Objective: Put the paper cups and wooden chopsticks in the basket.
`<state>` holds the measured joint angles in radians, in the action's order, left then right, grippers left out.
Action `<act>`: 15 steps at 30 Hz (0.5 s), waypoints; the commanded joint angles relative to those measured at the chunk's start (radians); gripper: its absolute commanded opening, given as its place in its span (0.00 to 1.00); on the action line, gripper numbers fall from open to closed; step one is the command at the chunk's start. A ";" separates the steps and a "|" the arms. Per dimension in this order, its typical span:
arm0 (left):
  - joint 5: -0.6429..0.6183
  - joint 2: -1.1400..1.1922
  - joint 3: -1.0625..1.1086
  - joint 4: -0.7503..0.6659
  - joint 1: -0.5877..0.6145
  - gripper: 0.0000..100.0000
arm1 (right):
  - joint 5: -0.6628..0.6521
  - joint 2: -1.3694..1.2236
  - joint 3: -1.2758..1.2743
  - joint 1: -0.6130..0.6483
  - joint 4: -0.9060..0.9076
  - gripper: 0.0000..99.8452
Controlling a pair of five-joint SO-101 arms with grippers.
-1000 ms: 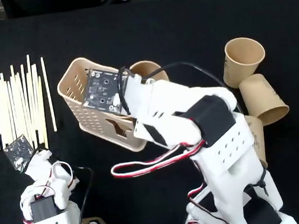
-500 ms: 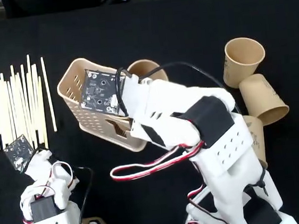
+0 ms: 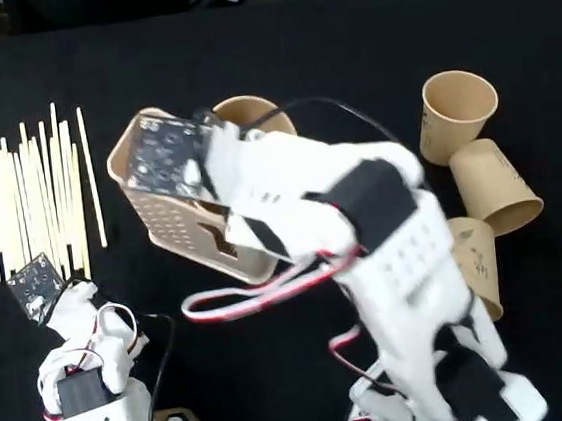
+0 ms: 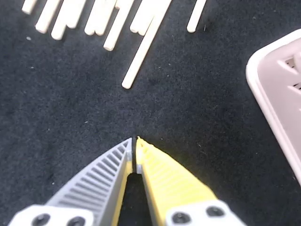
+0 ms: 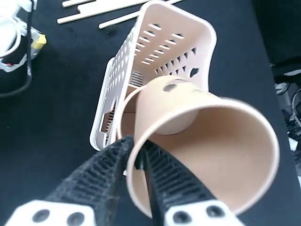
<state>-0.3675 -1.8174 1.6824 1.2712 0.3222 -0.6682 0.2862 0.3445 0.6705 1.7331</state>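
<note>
My right gripper (image 5: 139, 162) is shut on the rim of a brown paper cup (image 5: 207, 141), which it holds tilted above the open beige basket (image 5: 160, 56). From above, that cup (image 3: 247, 114) shows at the far edge of the basket (image 3: 177, 226), under the right arm. Three more paper cups lie on the right: one upright (image 3: 457, 112), one on its side (image 3: 495, 188), one partly behind the arm (image 3: 476, 262). Wooden chopsticks (image 3: 33, 191) lie in a row at the left. My left gripper (image 4: 135, 141) is shut and empty, just short of the chopsticks' (image 4: 136, 52) near ends.
Black cloth covers the table (image 3: 344, 43). The basket's corner (image 4: 277, 94) lies close beside the left gripper. The left arm's base (image 3: 84, 392) stands at the front left, and the right arm (image 3: 396, 249) spans the table's middle with red and white cables hanging.
The right arm has swung left and toward the far side, carrying the cup further over the basket. The left arm has stayed put.
</note>
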 commanded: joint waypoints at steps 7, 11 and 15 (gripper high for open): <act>-0.006 -0.005 0.016 0.005 -0.012 0.03 | -0.009 -0.085 0.094 -0.117 0.037 0.01; -0.006 -0.005 0.016 0.005 -0.012 0.03 | -0.017 0.001 0.004 -0.124 0.035 0.01; -0.006 -0.005 0.016 0.005 -0.012 0.03 | -0.055 0.076 -0.053 -0.110 0.035 0.01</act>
<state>-0.3675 -1.8174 1.6824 1.2712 0.3222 -0.7004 0.2984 0.3015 0.5677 1.7331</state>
